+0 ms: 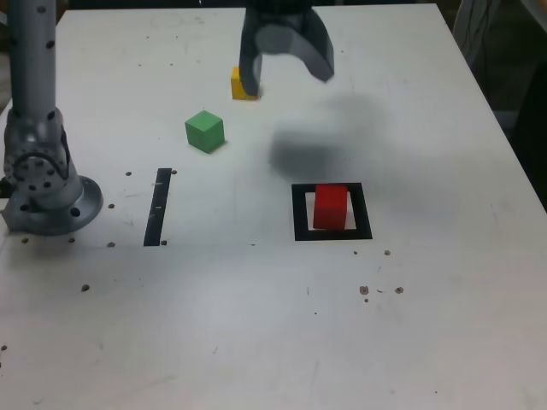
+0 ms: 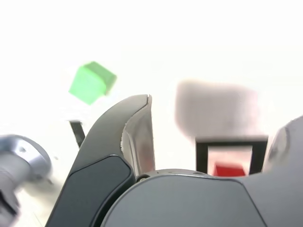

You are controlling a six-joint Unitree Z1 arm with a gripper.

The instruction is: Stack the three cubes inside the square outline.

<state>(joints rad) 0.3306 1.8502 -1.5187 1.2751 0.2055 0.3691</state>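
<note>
The red cube [image 1: 330,207] stands inside the square outline [image 1: 299,213], a black tape frame right of centre in the exterior view. Further back and to that view's left sits the green cube [image 1: 204,131]. The yellow cube [image 1: 244,84] lies behind it, partly covered by one finger. My gripper [image 1: 286,79] hangs open above the table's far middle, nothing between its fingers. The wrist view shows the green cube [image 2: 91,82], the red cube [image 2: 229,169] in the square outline [image 2: 232,142], and the gripper [image 2: 222,111] spread wide.
The arm's grey base [image 1: 47,192] is bolted at the exterior view's left edge. A straight black tape strip [image 1: 158,207] lies next to it. Small screw holes dot the white table [image 1: 256,325]. The gripper's shadow [image 1: 312,149] falls behind the outline.
</note>
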